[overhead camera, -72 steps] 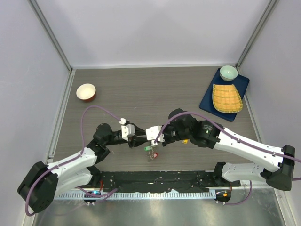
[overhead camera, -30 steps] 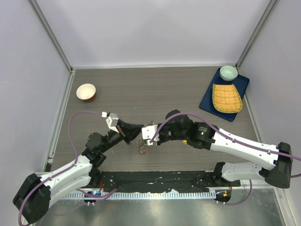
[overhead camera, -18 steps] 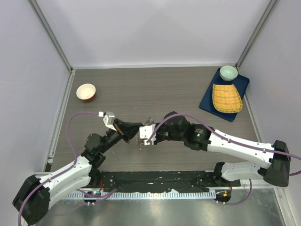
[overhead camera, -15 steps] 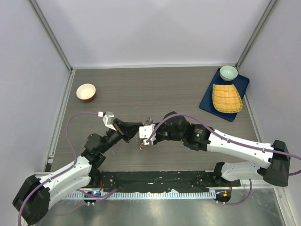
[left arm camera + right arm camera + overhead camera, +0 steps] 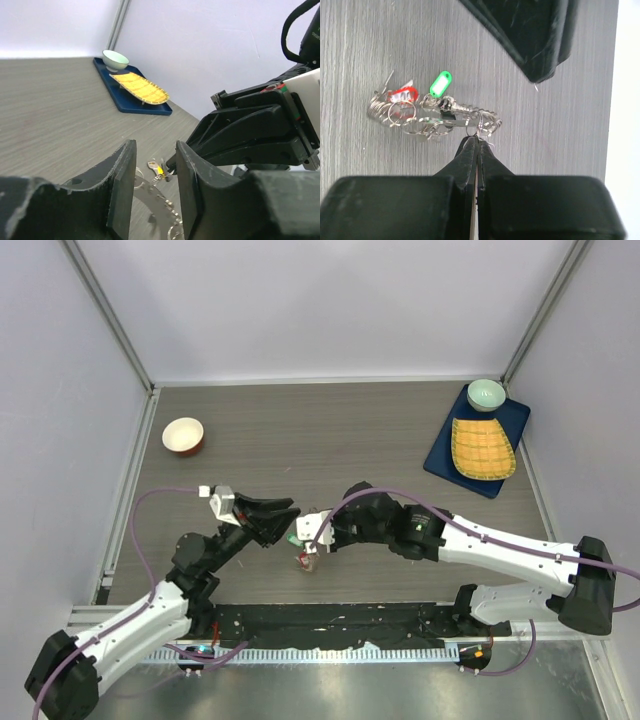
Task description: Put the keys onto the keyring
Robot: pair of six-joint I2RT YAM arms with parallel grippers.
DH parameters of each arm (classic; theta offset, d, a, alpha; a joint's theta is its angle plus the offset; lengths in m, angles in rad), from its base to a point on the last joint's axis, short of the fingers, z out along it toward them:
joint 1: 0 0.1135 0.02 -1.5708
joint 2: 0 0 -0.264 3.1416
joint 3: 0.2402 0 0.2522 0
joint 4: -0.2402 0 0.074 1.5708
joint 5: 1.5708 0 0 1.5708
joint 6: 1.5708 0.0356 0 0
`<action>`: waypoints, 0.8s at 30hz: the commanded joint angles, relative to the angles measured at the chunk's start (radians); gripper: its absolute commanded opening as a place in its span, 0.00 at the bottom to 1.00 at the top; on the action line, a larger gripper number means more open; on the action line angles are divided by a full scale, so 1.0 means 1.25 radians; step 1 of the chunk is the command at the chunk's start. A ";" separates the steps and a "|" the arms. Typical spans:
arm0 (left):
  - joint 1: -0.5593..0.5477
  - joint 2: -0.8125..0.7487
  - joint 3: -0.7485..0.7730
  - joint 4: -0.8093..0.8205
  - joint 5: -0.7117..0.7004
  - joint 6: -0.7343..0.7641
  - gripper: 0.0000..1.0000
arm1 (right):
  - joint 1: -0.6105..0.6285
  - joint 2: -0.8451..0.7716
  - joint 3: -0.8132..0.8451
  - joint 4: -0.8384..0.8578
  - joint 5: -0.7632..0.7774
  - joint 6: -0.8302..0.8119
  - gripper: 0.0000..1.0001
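Much table (image 5: 350,430) lies open; right pincer (image 5: 476,142) seemingly pinches keyring (image 5: 490,120) rim.

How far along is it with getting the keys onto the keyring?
Done: a bunch of keys looks gathered on the keyring. In hand: right end effector shut on the keyring, left end effector open beside it. Left: whether every key is threaded cannot be told.
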 commanded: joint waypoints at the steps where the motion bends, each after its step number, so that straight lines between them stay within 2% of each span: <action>1: -0.001 -0.051 0.025 -0.085 -0.002 0.158 0.44 | 0.006 -0.032 0.036 -0.037 0.019 -0.025 0.01; 5: -0.002 -0.037 0.042 -0.127 0.053 0.254 0.46 | 0.006 -0.029 0.045 -0.058 0.024 -0.034 0.01; 8: -0.001 0.023 0.045 -0.080 0.101 0.286 0.47 | 0.006 -0.028 0.053 -0.069 0.029 -0.042 0.01; 12: 0.005 0.104 0.061 -0.023 0.236 0.308 0.50 | 0.006 -0.027 0.064 -0.083 0.028 -0.044 0.01; 16: 0.015 0.169 0.074 0.008 0.317 0.320 0.50 | 0.007 -0.032 0.063 -0.085 0.016 -0.043 0.01; 24: 0.026 0.194 0.100 -0.031 0.389 0.379 0.46 | 0.007 -0.030 0.063 -0.090 0.005 -0.042 0.01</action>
